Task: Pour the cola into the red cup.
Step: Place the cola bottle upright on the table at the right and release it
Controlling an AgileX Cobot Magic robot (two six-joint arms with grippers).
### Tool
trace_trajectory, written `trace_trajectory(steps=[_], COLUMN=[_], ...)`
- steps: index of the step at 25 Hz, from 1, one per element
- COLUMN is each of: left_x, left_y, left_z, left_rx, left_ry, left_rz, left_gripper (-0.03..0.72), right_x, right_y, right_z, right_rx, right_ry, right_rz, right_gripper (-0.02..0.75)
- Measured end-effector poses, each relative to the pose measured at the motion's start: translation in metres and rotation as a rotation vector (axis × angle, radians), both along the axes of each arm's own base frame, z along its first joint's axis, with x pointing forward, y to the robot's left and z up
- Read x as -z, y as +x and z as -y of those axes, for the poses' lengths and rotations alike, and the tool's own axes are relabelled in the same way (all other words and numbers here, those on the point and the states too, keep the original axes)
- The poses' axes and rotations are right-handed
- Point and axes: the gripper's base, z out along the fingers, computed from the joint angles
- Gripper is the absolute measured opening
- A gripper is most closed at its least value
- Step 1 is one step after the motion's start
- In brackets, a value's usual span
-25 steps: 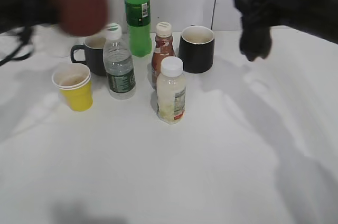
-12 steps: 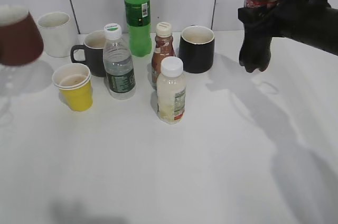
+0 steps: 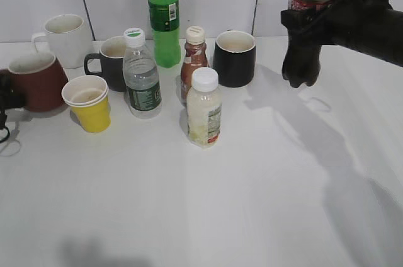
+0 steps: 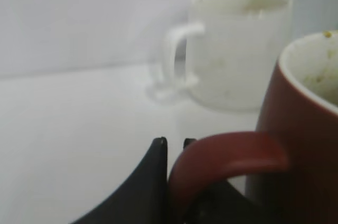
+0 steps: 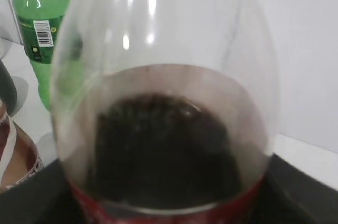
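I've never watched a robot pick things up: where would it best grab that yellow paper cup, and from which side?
Probably around the upper wall of the yellow paper cup, coming from the front. It stands upright and open, it has no handle, and the red cup, grey mug and water bottle crowd its left, back and right. A gentle squeeze seems wise.

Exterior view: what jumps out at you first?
The cola bottle hangs in the air at the upper right, gripped by the right gripper. At the far left the red cup sits on the table, its handle held by the left gripper. The green bottle towers behind.
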Motion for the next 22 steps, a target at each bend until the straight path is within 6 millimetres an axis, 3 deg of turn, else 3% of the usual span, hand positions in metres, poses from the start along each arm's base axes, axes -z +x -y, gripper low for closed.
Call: trace_trajectory(steps=[4,10,22], left_x=[0.016,0.018,0.021], left_y=[-0.001,0.000,-0.010], left_z=[0.000,0.000,0.002], left_rx=[-0.001,-0.004,-0.009], left_ry=[-0.006,-0.011,-0.029], left_rz=[-0.031,-0.018,-0.024], left_gripper=[0.056,0.062,0.202], right_x=[0.000,0.000,0.000], right_y=[0.000,0.000,0.000], right_z=[0.000,-0.001,-0.001], right_rx=[-0.005,-0.005,-0.005], right_ry=[-0.002,0.007,0.009], right_rz=[-0.001,-0.006,-0.007], right_gripper=[0.473,0.473,0.472])
